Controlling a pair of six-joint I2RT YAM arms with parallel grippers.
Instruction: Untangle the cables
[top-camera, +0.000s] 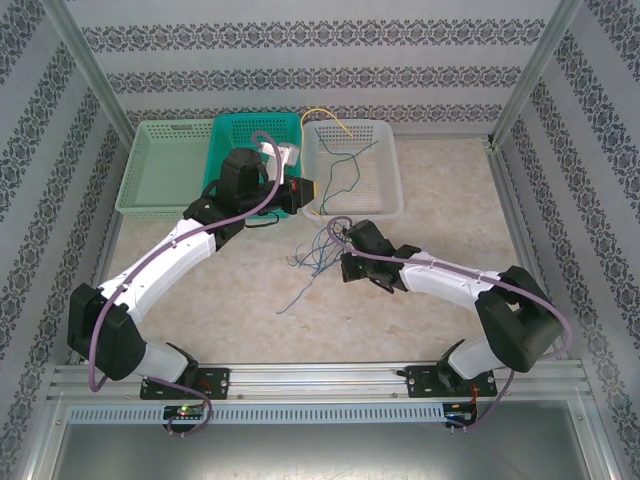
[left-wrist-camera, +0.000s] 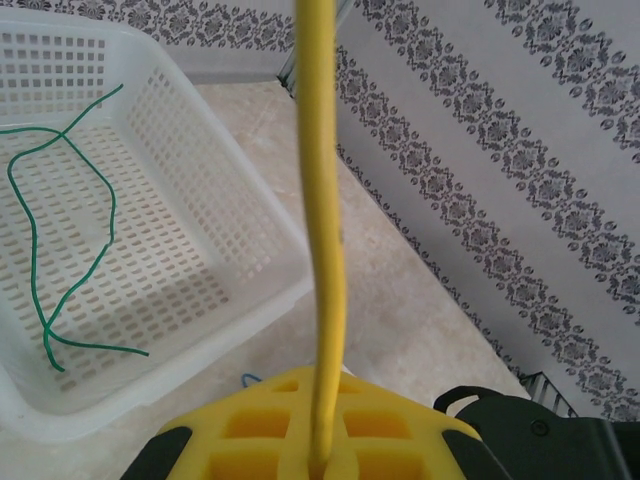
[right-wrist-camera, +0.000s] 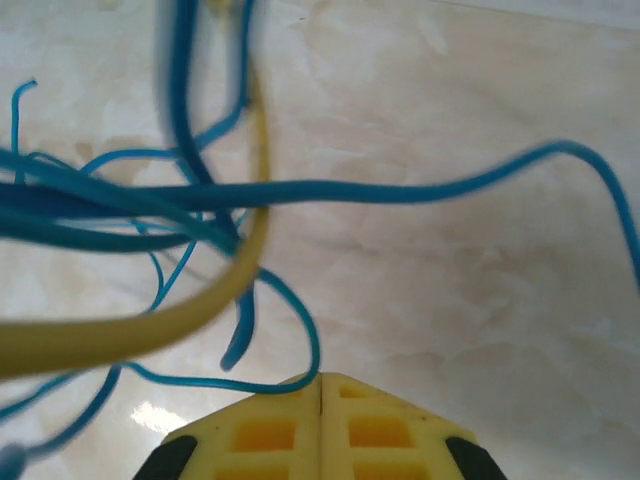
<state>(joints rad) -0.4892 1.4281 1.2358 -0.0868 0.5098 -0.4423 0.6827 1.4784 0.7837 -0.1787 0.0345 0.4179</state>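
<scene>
A tangle of blue cables (top-camera: 316, 256) lies on the table in front of the white basket (top-camera: 392, 195). My right gripper (top-camera: 338, 236) is at its right edge. In the right wrist view that gripper (right-wrist-camera: 320, 378) is shut, with a thin blue cable (right-wrist-camera: 250, 383) passing just by its tips. More blue strands (right-wrist-camera: 380, 188) and a yellow cable (right-wrist-camera: 130, 330) cross just ahead. My left gripper (top-camera: 305, 190) is by the white basket's left wall, shut (left-wrist-camera: 320, 400) on a yellow cable (left-wrist-camera: 322, 200) that rises straight up. A green cable (left-wrist-camera: 108, 215) lies inside the white basket (left-wrist-camera: 215, 325).
Three baskets stand in a row at the back: light green (top-camera: 150, 190), teal (top-camera: 232, 128) and white. The left arm reaches over the teal one. A loose blue strand (top-camera: 292, 298) trails toward the table's middle. Patterned walls close in on both sides.
</scene>
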